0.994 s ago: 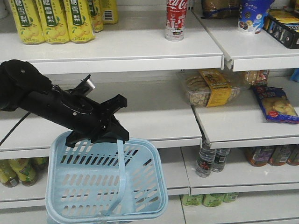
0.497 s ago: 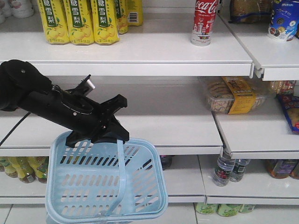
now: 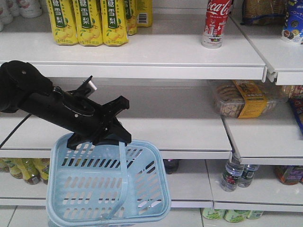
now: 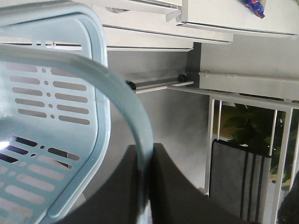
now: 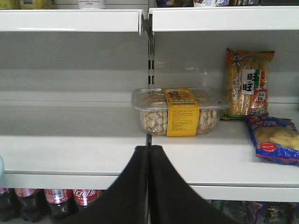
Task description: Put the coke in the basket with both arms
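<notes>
The left end effector (image 3: pixel 113 125) stays pinched on a swing handle (image 3: pixel 124 170) of the basket (image 3: pixel 142 215), which hangs tilted below it exactly where it was, while the shelves behind have slid rightward over the last second, so the rig seems to be travelling along the aisle. The coke (image 3: pixel 215 23) stands upright on the top shelf (image 3: pixel 156 52), right of the yellow pear-drink bottles (image 3: pixel 87 21), well apart from the basket. The right end effector (image 5: pixel 148 186), prongs pressed together and empty, faces a biscuit tray (image 5: pixel 180 109) on the middle shelf, so the reach for the bottle looks not yet begun.
</notes>
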{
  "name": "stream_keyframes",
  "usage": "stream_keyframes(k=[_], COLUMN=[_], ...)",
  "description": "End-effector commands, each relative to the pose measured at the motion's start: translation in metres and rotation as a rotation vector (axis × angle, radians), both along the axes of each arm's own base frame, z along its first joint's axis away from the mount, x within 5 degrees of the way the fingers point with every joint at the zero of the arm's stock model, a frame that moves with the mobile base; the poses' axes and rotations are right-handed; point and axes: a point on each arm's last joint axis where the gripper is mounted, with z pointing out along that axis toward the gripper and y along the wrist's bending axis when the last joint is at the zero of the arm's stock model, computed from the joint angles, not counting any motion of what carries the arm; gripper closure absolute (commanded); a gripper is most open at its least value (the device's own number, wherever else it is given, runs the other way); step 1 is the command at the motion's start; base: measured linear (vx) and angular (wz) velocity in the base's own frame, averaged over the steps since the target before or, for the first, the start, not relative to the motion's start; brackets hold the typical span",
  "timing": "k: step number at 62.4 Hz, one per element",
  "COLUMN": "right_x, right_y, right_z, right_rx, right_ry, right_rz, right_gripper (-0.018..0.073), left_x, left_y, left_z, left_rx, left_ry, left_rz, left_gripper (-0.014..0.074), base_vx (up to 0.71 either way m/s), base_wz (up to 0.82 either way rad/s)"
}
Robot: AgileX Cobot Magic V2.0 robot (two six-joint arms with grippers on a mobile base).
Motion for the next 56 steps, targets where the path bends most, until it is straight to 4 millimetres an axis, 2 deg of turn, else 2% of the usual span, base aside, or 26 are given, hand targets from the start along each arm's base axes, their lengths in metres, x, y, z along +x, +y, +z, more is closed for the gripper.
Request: stream_keyframes(k=[1,36,56], right_x=[0.000,0.000,-0.001], right_y=[0.001,0.001,0.001], right_z=[0.001,0.001,0.013], right_rx=[-0.003,-0.003,-0.013], right_ry=[-0.065,-0.067,-0.130], right_rz=[0.005,0.005,0.013], right_gripper=[0.0569,0.0569,0.0569], left_x=[-0.005,-0.005,-0.005], left_y=[-0.004,-0.004,-0.004], left_z=[0.028,0.028,0.028], left_rx=[-0.082,-0.082,-0.082], left_ry=[-0.053,-0.053,-0.053], left_rz=[0.016,0.016,0.016], left_gripper=[0.0601,0.0601,0.0601], base_vx=[0.00,0.00,0.00], base_wz=[0.00,0.00,0.00])
